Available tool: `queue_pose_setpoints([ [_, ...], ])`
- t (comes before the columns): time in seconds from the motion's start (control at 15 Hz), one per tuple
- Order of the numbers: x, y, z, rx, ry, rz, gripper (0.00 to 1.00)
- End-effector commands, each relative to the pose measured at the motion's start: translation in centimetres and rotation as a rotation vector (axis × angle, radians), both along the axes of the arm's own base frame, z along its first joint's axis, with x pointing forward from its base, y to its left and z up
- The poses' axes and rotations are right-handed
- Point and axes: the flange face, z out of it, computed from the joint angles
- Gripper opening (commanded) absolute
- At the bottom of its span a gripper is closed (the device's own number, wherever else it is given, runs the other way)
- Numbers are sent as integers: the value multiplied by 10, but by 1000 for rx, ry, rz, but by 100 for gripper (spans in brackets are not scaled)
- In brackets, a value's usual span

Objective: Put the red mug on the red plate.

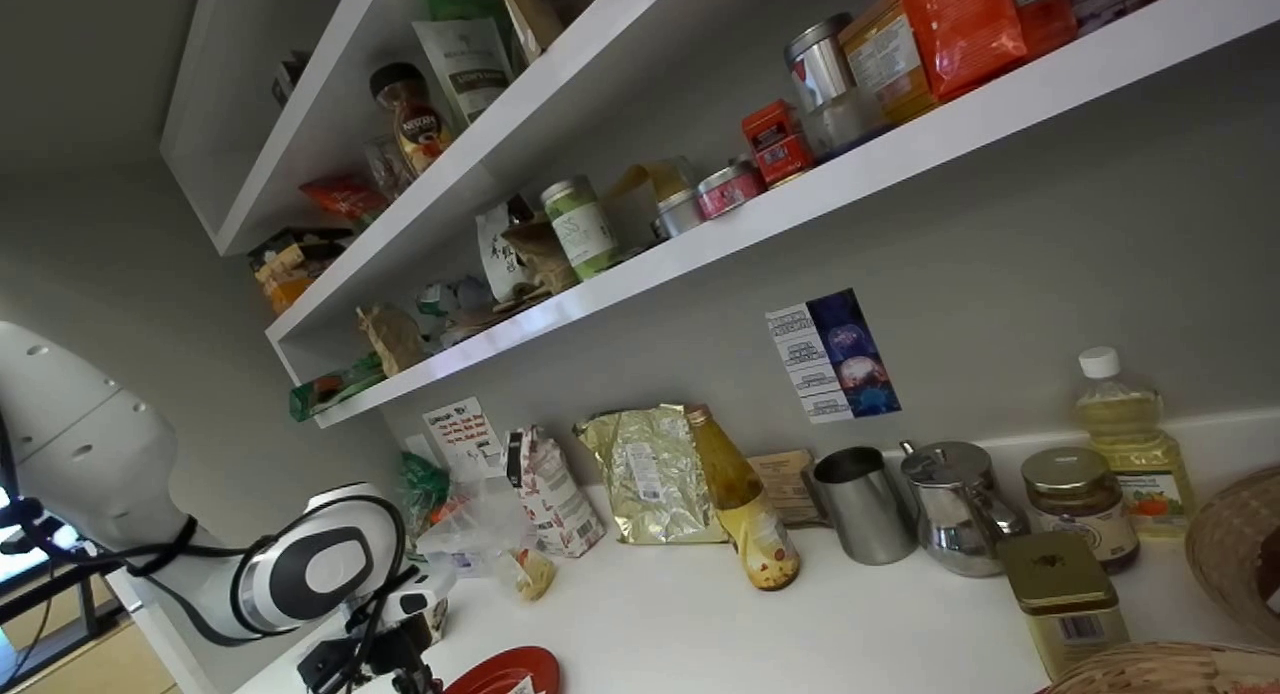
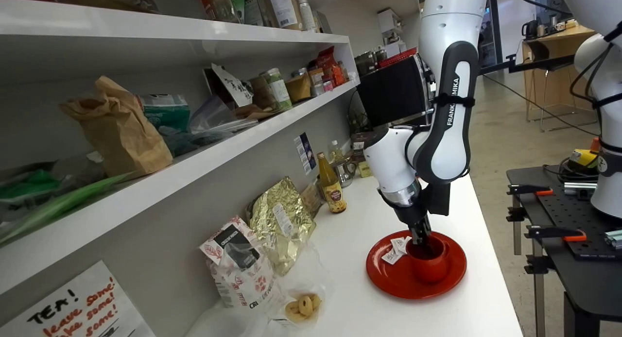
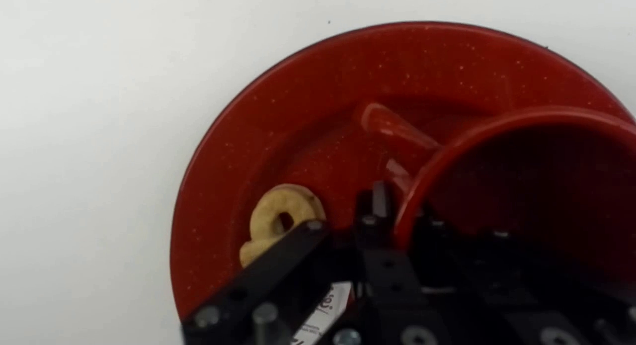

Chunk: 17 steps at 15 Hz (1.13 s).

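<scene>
Wrist view alone shows tan rings (image 3: 266, 219) on plate (image 3: 318, 156)

I see a smooth, glossy red mug (image 2: 430, 270) on a glossy red plate (image 2: 388, 281), papery white packets (image 2: 397, 250) toward the plate's ten o'clock. At seven o'clock in an exterior view, a crinkled, shiny gold foil bag (image 2: 279, 224); at four o'clock in an exterior view, a polished metal pot (image 1: 953, 519) beside a duller metal jug (image 1: 868, 512).

Holding arm (image 2: 449, 94) bent and wrist (image 2: 391, 164) slightly tilted; pointing gripper (image 2: 422, 237) steeply down; pinching with fingers (image 3: 390, 270) only narrowly apart.
</scene>
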Motion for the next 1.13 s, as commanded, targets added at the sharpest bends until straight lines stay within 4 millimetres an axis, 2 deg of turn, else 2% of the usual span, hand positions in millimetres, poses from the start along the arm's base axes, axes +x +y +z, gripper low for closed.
queue_pose_setpoints([
  [0.0, 7, 3, -9, 7, -2, -7, 1],
  [0.07, 6, 3, -10, 15, 8, -4, 11],
  [0.13, 3, 0, -4, 3, 4, -5, 7],
  [0.2, 3, 0, -4, 4, 5, -6, 11],
  [0.4, 3, 0, -6, 4, 9, -9, 11],
  [0.47, 3, 0, -7, 4, 10, -9, 36],
  [0.53, -1, 0, 1, 12, 9, -15, 37],
  [0.6, -6, -1, 7, 23, 9, -27, 44],
  [0.67, 1, 0, -6, 7, 12, -20, 26],
  [0.8, 0, -1, -2, 13, 10, -30, 41],
  [0.87, -1, -1, 0, 13, 9, -31, 44],
  [1.07, -2, -1, 2, 14, 9, -31, 44],
])
